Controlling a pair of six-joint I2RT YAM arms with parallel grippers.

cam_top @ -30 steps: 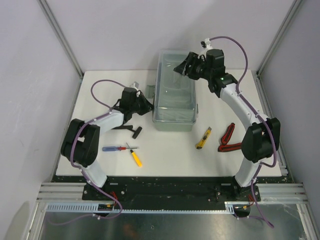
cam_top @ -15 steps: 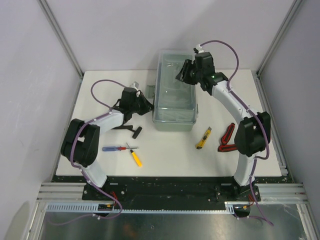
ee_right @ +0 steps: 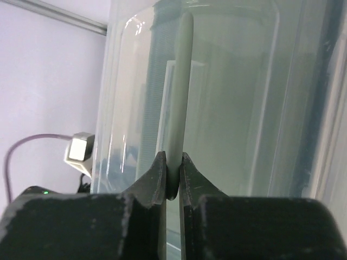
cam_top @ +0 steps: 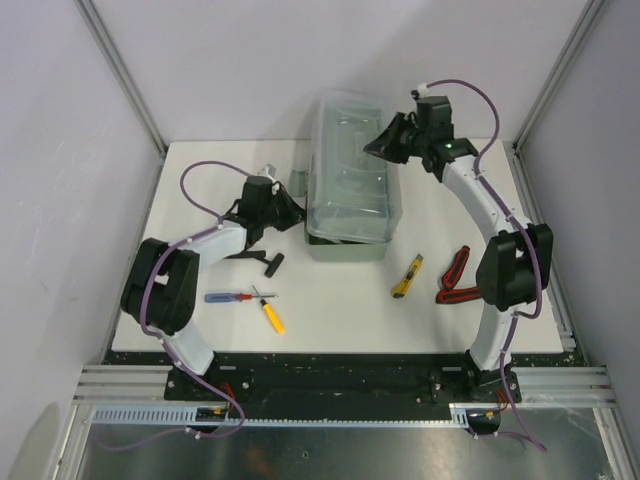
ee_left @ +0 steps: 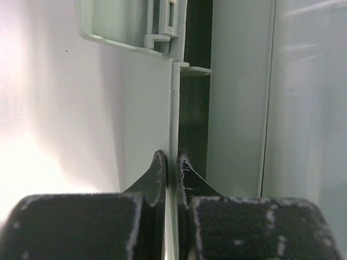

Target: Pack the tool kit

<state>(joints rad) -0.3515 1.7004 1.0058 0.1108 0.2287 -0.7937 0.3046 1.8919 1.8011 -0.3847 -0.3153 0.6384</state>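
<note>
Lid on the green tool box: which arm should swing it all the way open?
Right. The right pincer is shut on the green handle on top of the clear lid, which is tilted up. The left pincer is clamped on the tool box side edge, probably just steadying it.

White table (cam_top: 330, 300) between pale lilac walls (cam_top: 250, 60); 2 aluminium posts (cam_top: 120, 78) flank it; possibly steel sheet (cam_top: 350, 455) below.

Robot lab: aluminium-framed white enclosure (cam_top: 120, 75)
</note>
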